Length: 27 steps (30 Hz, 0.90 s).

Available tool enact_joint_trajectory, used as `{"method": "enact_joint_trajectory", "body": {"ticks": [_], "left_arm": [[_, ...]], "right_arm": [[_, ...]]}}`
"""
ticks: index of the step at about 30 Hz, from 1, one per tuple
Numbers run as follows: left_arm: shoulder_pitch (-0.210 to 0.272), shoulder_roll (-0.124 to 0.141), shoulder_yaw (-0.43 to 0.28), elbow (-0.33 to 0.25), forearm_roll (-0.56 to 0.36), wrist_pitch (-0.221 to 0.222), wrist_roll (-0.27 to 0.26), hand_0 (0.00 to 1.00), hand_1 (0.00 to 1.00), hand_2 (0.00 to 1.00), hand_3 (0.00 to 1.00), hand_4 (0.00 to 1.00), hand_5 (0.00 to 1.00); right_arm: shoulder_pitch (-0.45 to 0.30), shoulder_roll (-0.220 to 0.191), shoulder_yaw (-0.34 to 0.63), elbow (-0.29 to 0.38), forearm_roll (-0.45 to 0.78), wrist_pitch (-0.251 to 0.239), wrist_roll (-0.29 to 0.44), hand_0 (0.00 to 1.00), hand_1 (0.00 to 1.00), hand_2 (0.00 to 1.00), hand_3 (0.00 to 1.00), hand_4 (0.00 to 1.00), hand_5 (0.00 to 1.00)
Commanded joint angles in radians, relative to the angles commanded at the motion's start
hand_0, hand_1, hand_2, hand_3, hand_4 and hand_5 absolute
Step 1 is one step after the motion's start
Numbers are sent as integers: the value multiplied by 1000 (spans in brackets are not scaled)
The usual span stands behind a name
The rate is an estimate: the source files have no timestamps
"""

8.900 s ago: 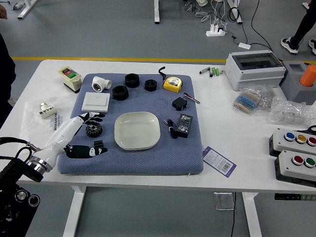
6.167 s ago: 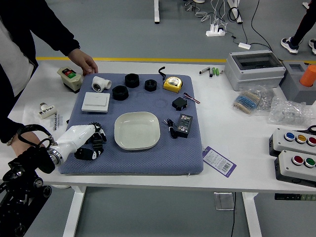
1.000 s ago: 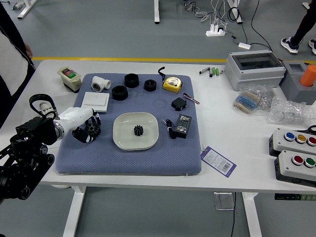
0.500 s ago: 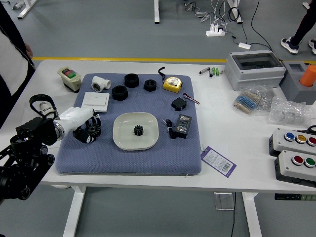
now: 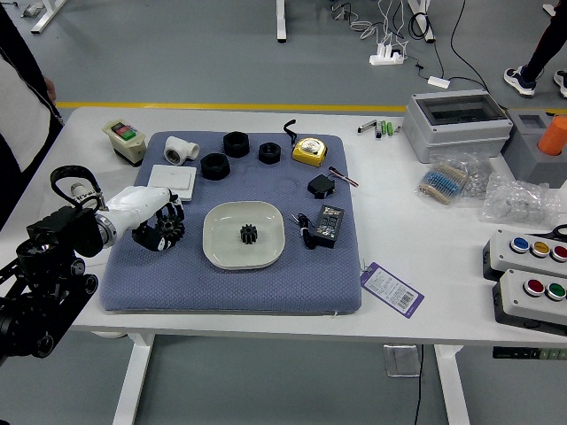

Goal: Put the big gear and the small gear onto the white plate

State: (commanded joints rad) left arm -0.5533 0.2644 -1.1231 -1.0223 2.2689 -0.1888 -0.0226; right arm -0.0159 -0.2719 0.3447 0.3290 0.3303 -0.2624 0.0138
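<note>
1. The small gear (image 5: 249,234) is already on the white plate (image 5: 219,255), sitting around the middle of it, all by itself.
2. The big gear (image 5: 172,227) is over at the left part of the blue-grey mat (image 5: 230,297), so off the plate, with a bit of mat between the two.
3. The robot's left hand (image 5: 163,227) has that one: fingers closed around the big gear, thumb side nearer the table's front edge. Can't tell if the gear is lifted or touching the mat, the fingers cover too much.
4. Just behind that hand there's a flat white box (image 5: 173,181), then a white pipe fitting (image 5: 181,150) and three black rings along the back, plus a yellow tape measure (image 5: 310,151).
5. Right of the plate: a black power adapter (image 5: 329,226) with its cable, and a smaller black block (image 5: 321,186) behind it.
6. A purple-edged tag (image 5: 392,289) lies by the mat's right edge, partly on the white table (image 5: 461,310).
7. Somebody's standing at the far left, one hand (image 5: 50,90) partly visible, hanging clear of the stuff.
</note>
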Motion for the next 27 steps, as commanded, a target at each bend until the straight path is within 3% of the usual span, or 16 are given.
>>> {"method": "enact_joint_trajectory", "body": {"ticks": [7, 15, 23, 24, 27], "left_arm": [[-4, 4, 1, -62, 0, -5, 3, 293, 338, 409, 507, 588, 2], [-25, 4, 59, -134, 0, 0, 9, 293, 338, 409, 509, 599, 2], [-57, 2, 157, -142, 0, -11, 15, 293, 338, 408, 511, 591, 2], [-58, 2, 159, -141, 0, -12, 15, 301, 355, 428, 540, 642, 2], [-69, -8, 188, -121, 0, -14, 20, 301, 355, 428, 540, 642, 2]], "right_arm": [[-1, 0, -1, 0, 0, 0, 0, 704, 728, 774, 601, 832, 692], [1, -1, 6, 1, 0, 0, 1, 704, 728, 774, 601, 832, 692], [5, -2, 8, 1, 1, -2, 0, 703, 728, 774, 601, 832, 692], [5, -2, 8, 1, 1, -2, 0, 704, 728, 774, 601, 832, 692], [8, -3, 9, 1, 0, -2, 0, 704, 728, 774, 601, 832, 692]]}}
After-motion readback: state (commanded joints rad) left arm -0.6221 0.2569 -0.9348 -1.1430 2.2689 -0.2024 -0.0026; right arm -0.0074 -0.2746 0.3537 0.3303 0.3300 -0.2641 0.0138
